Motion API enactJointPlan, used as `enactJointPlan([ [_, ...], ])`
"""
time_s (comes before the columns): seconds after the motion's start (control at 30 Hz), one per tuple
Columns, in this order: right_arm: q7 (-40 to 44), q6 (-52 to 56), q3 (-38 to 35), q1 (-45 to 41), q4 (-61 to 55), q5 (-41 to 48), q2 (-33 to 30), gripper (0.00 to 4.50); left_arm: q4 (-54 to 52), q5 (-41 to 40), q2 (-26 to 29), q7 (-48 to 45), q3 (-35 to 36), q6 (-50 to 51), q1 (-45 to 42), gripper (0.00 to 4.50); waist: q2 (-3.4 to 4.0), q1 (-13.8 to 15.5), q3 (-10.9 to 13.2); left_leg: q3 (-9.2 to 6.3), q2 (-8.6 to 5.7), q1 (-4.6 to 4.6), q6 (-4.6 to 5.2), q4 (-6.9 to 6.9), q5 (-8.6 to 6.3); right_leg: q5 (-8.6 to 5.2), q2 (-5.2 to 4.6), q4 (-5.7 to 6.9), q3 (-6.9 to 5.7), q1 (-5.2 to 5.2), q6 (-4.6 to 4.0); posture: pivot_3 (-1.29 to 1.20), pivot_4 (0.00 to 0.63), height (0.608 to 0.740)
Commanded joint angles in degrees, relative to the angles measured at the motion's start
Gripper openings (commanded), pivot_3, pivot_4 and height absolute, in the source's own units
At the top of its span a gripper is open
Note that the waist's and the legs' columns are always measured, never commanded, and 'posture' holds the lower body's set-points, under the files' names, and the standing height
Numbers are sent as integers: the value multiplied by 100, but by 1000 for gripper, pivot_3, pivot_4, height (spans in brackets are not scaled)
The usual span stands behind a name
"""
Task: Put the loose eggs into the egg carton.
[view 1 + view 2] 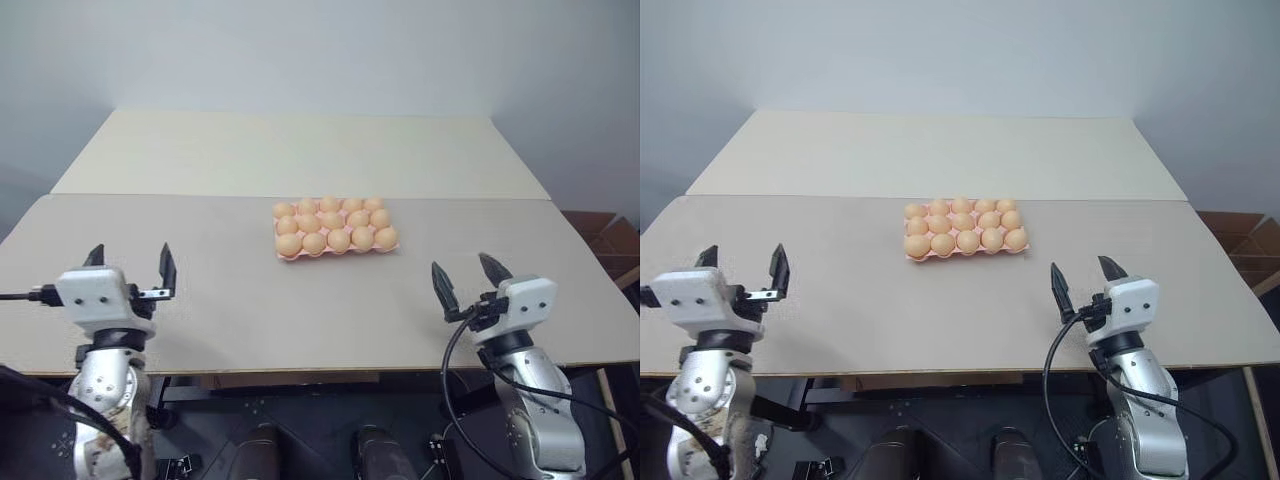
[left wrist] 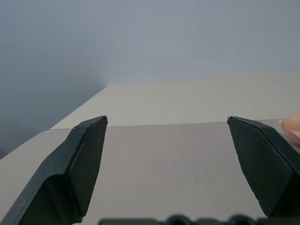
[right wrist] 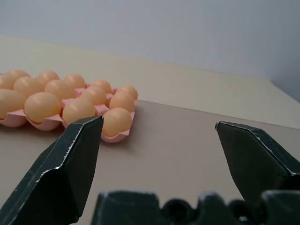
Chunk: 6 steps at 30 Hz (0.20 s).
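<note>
Tan-orange eggs [image 1: 338,240], pale pink carton [image 1: 291,256], beige table [image 1: 220,300], black tool fingers [image 1: 167,270].

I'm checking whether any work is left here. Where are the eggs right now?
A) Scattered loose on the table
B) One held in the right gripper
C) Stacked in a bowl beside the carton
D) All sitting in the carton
D: every egg sits in a cup of the pink carton, the table around it bears no loose egg, and both the left gripper and the right gripper stand open and empty.

A pale bench [image 1: 200,290] — two boards butted at a seam — carries the pink egg carton [image 1: 290,255], near its middle, full of eggs [image 1: 339,240].
</note>
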Motion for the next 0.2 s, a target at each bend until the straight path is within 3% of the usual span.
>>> enactJointPlan([
  [0.03, 17, -25, -146, 42, -334, 111, -66, 4500, -232, 358, -225, 346, -315, -300, 288, 4436, 0, -14, -1, 1, 1, 0, 1, -3, 0, -1, 1, -1, 1, -1, 3, 0, 150, 740],
  [0.2, -131, 261, -187, -29, -469, 228, -49, 4500, -158, 571, -271, 521, -523, -399, 321, 4436, 1, -1, -1, -3, 1, -7, 1, -9, -1, -1, 5, -3, -2, -8, 14, 0, 150, 740],
])
